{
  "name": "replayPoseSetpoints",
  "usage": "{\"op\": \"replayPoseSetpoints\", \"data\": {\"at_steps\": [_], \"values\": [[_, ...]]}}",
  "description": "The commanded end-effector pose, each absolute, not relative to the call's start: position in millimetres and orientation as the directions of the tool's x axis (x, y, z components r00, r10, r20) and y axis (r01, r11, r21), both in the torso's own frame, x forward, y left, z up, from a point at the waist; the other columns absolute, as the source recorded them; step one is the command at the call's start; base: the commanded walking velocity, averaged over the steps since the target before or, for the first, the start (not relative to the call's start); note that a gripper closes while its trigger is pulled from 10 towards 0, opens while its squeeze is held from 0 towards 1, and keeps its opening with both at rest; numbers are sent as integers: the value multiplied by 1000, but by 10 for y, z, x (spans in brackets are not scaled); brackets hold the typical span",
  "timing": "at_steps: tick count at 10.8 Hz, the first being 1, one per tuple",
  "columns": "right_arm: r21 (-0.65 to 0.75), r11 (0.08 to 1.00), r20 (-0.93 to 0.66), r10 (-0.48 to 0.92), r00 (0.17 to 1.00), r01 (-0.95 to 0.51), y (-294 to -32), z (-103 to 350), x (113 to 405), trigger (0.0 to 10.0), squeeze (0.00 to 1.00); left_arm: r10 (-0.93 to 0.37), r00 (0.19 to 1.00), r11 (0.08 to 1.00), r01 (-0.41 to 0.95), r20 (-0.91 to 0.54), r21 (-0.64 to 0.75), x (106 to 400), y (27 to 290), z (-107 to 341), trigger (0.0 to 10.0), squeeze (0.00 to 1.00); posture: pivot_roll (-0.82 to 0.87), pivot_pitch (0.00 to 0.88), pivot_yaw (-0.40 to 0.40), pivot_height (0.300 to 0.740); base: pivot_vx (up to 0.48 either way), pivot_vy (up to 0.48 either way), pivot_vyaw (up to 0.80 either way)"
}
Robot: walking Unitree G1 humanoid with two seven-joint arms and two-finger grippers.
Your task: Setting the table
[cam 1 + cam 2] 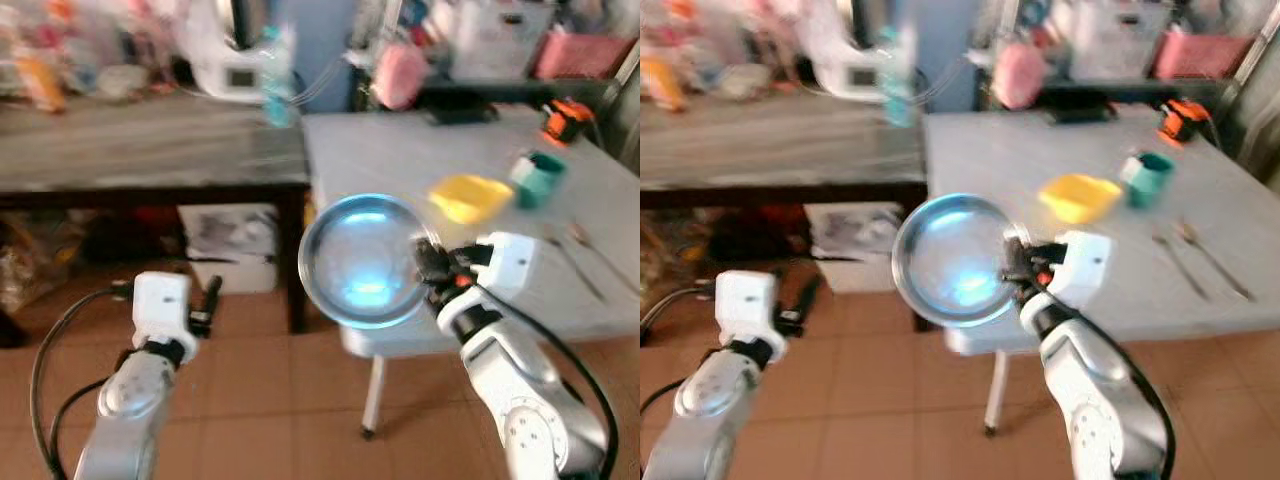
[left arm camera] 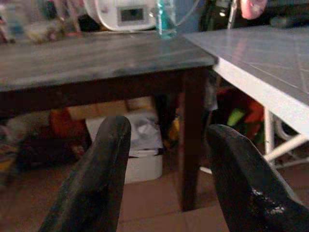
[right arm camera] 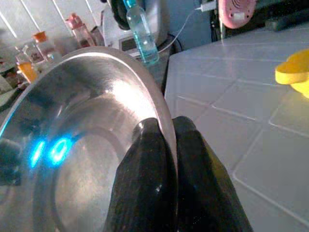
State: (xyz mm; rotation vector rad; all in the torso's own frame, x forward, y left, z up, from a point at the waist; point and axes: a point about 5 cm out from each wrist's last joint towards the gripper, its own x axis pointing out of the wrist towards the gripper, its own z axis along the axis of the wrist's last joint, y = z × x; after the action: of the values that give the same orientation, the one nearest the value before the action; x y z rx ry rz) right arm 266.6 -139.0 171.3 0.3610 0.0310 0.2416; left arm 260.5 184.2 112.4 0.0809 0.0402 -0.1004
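White table (image 1: 420, 160) beneath right end effector (image 1: 432, 262)-gripped steel plate (image 1: 362, 260)

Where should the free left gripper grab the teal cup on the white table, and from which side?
Grip the teal cup across its body, from above or from the table's near edge. It stands upright, apart from the yellow bowl, so its walls are free; blur hides any handle. The left gripper is open, low beside the dark table; the right gripper pinches the steel plate rim.

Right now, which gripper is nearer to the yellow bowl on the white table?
Right. The right gripper, holding the steel plate by its rim, is at the table's near edge just before the yellow bowl. The left gripper hangs open beside the dark wooden table.
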Motion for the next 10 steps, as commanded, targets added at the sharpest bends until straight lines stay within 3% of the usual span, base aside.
{"op": "replayPoseSetpoints", "data": {"at_steps": [1, 3, 8, 10], "values": [[333, 922, 26, 201, 979, -198, -1483, 1745, 2660, 10000, 0, -121, 992, 989, 124, -41, 82, 2614, 1766, 1128, 10000, 0, 28, 29, -10, 740, 0, 480, 0], [327, 924, 30, 198, 980, -197, -1481, 1749, 2664, 10000, 0, -123, 992, 989, 126, -40, 82, 2618, 1754, 1128, 10000, 0, 28, 28, -8, 740, 0, 480, 0], [323, 928, 28, 188, 982, -187, -1486, 1739, 2670, 10000, 0, -128, 991, 988, 132, -43, 85, 2622, 1747, 1122, 10000, 0, 28, 29, -6, 740, 0, 480, 581], [322, 929, 28, 185, 982, -184, -1492, 1735, 2669, 10000, 0, -129, 991, 988, 132, -42, 85, 2623, 1743, 1120, 10000, 0, 28, 30, -8, 740, 0, 480, 200]]}}
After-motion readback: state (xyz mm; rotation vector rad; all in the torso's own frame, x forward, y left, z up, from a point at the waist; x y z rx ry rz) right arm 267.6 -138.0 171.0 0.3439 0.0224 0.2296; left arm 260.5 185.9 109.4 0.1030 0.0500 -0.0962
